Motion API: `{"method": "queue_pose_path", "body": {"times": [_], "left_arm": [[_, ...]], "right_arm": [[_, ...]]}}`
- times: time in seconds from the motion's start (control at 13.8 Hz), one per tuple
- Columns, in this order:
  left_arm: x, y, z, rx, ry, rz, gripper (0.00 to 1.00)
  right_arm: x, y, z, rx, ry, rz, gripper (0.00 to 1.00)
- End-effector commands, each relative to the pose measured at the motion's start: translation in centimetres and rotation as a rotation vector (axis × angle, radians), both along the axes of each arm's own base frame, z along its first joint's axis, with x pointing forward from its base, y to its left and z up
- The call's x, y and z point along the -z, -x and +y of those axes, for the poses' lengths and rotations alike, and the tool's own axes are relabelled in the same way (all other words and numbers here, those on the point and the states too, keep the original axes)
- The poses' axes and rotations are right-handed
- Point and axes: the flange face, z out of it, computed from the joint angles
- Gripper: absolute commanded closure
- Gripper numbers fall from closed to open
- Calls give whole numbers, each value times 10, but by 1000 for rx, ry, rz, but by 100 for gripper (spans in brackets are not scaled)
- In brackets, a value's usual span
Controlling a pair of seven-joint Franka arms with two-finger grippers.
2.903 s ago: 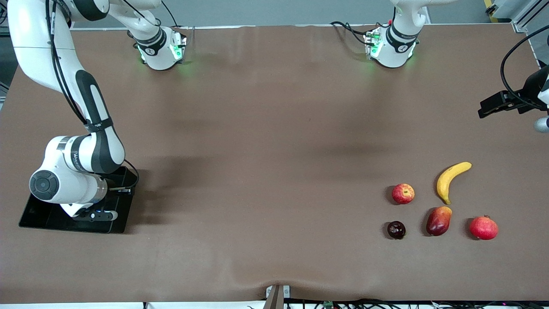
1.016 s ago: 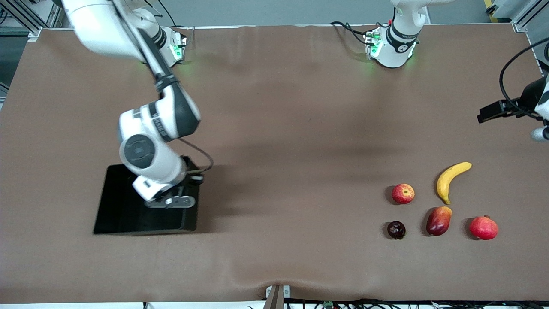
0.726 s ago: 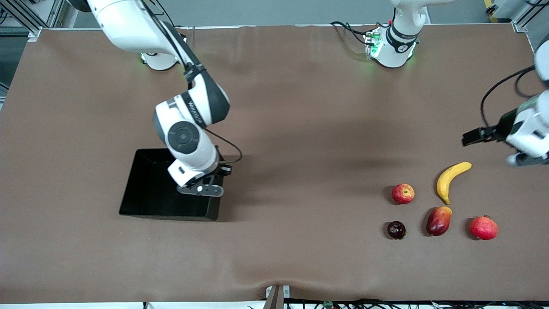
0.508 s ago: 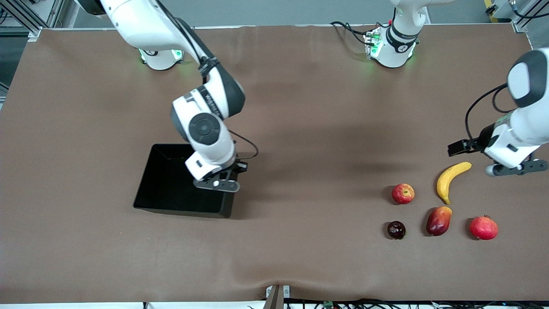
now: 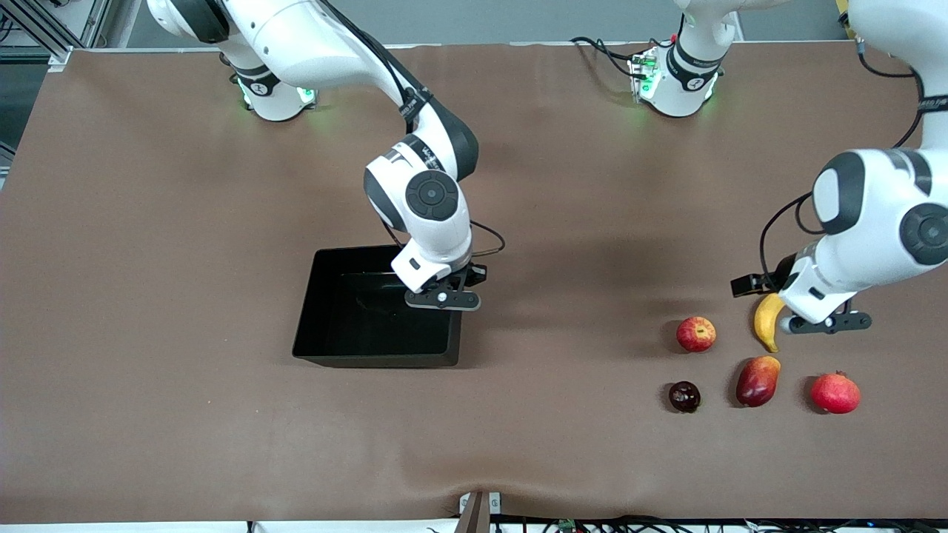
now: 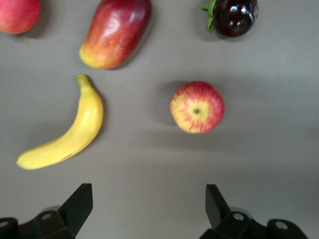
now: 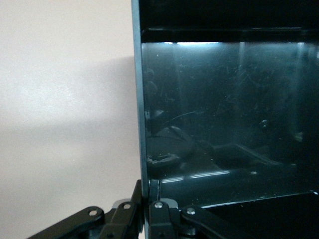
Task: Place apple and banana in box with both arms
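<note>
Right end effector clamped on black box wall, mid-table. Left end effector spread wide, empty, held over banana and apple.

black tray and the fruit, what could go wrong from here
1. The right end effector is pinched shut on one thin wall of the shallow glossy black plastic tray; the tray could twist or slip free.
2. The left end effector hangs open over the curved yellow banana, with the small red-and-yellow apple and the elongated red-and-yellow mango-like fruit close by; a descent might knock those.
</note>
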Motion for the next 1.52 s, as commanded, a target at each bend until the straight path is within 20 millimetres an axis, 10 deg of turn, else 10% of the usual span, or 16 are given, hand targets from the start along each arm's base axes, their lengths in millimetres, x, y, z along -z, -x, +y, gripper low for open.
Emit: {"method": "queue_pose_path", "body": {"times": [0.0, 0.8, 0.94, 1.45], "left_arm": [[12, -28, -8, 11, 24, -12, 0], [71, -52, -47, 60, 68, -51, 0], [81, -52, -48, 59, 71, -54, 0], [95, -51, -45, 65, 60, -37, 0]], "right_arm": [[3, 1, 21, 50, -37, -38, 100], [58, 27, 66, 28, -104, -93, 98], [61, 27, 64, 23, -93, -95, 1], [51, 21, 59, 8, -85, -116, 0]]}}
